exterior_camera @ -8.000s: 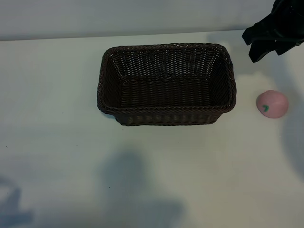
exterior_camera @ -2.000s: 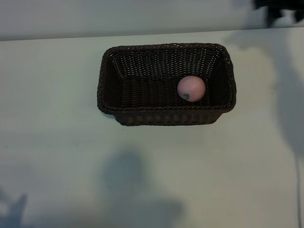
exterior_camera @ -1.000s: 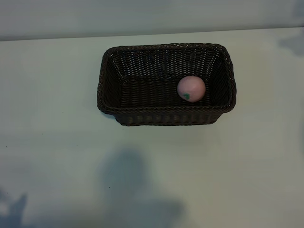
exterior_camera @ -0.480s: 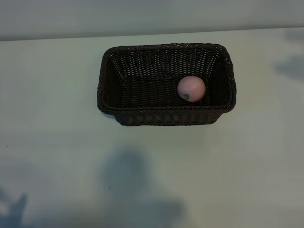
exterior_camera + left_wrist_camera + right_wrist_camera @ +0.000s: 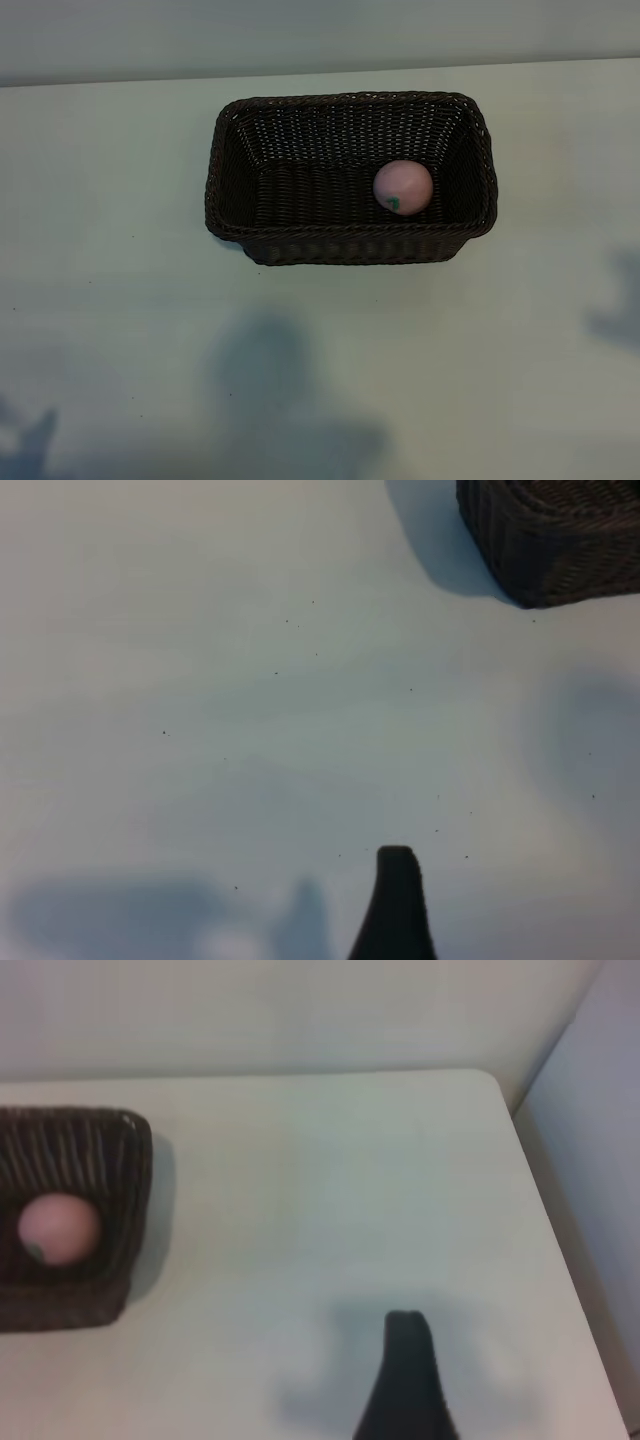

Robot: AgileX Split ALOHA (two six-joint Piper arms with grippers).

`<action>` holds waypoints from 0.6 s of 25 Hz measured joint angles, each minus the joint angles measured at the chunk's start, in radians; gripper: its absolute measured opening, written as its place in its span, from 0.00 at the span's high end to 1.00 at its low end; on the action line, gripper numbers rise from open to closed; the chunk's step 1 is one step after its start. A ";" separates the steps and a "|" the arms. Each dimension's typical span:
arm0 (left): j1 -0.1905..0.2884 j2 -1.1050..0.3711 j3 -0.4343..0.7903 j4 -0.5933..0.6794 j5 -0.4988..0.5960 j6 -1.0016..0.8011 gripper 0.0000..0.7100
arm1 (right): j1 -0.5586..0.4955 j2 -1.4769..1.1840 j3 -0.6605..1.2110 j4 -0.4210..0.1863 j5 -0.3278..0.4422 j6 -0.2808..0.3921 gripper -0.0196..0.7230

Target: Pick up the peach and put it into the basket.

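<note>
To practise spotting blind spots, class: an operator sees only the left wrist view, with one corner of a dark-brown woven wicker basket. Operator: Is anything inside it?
Observer: Yes, a small round pale-pink toy peach lies on the floor of the dark-brown woven wicker basket.
Operator: Whereabouts?
Observer: Near the basket's right end in the exterior view, green mark showing.
Operator: Is the right gripper close?
Observer: No, the right gripper is open and empty over the white table, apart from the basket.

The exterior camera looks steeply down on the desk (image 5: 120,300) and the basket (image 5: 350,245). Both wrist cameras look down at the desk from above, each catching one end of that basket (image 5: 550,540) (image 5: 125,1210).
</note>
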 joint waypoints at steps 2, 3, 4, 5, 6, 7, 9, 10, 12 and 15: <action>0.000 0.000 0.000 0.000 0.000 0.000 0.16 | 0.016 -0.075 0.076 -0.005 -0.031 0.000 0.25; 0.000 0.000 0.000 0.000 0.000 0.000 0.16 | 0.031 -0.112 0.116 -0.007 -0.050 0.000 0.25; 0.000 0.000 0.000 0.000 0.000 0.000 0.16 | 0.044 -0.148 0.153 -0.009 -0.065 0.000 0.25; 0.000 0.000 0.000 0.000 0.000 0.000 0.16 | 0.057 -0.177 0.188 -0.012 -0.077 0.000 0.25; 0.000 0.000 0.000 0.000 0.000 0.000 0.16 | 0.068 -0.213 0.215 -0.014 -0.084 0.000 0.25; 0.000 0.000 0.000 0.000 0.000 0.000 0.16 | 0.075 -0.250 0.244 -0.020 -0.089 0.000 0.25; 0.000 0.000 0.000 0.000 0.000 0.000 0.16 | 0.079 -0.317 0.296 -0.028 -0.094 0.000 0.25; 0.000 0.000 0.000 0.000 0.000 0.000 0.16 | 0.081 -0.351 0.316 -0.032 -0.101 0.000 0.25; 0.000 0.000 0.000 0.000 0.000 0.000 0.16 | 0.083 -0.407 0.363 -0.034 -0.119 0.000 0.25; 0.000 0.000 0.000 0.000 0.000 0.000 0.16 | 0.085 -0.426 0.419 -0.042 -0.125 0.000 0.25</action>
